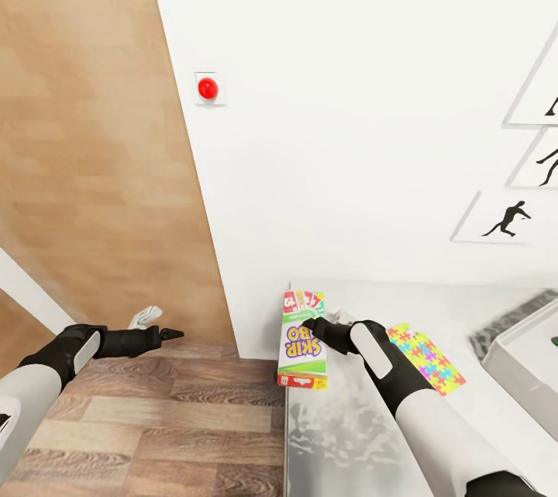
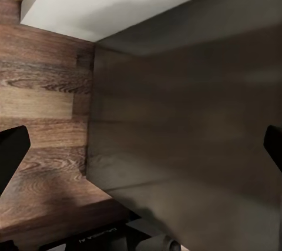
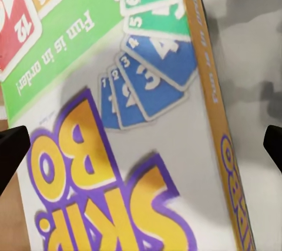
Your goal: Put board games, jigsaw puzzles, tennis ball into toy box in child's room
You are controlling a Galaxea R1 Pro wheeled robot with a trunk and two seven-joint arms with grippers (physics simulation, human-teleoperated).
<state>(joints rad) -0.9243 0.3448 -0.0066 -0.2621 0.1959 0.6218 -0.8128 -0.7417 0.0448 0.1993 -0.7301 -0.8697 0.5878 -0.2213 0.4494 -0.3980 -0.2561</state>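
Note:
A yellow-green board game [image 1: 302, 342] with purple Skip-Bo lettering lies flat at the left edge of the table [image 1: 349, 435]. My right gripper [image 1: 312, 324] hovers just over its middle, open. In the right wrist view the box [image 3: 135, 116] spreads close beneath the gripper [image 3: 141, 148], with one dark fingertip [image 3: 12, 154] at each side. A jigsaw puzzle [image 1: 428, 359] of coloured pieces lies just right of that arm. The light grey toy box [image 1: 500, 353] stands at the table's right edge. My left gripper [image 1: 172, 334] hangs open over the wood floor, left of the table.
The left wrist view looks at the table's dark side panel [image 2: 188, 133] and the floor [image 2: 41, 116]. A red button [image 1: 207, 88] and framed figure pictures [image 1: 508, 219] hang on the white wall. A wooden wardrobe door [image 1: 85, 132] stands at the left. Nothing lies on the floor.

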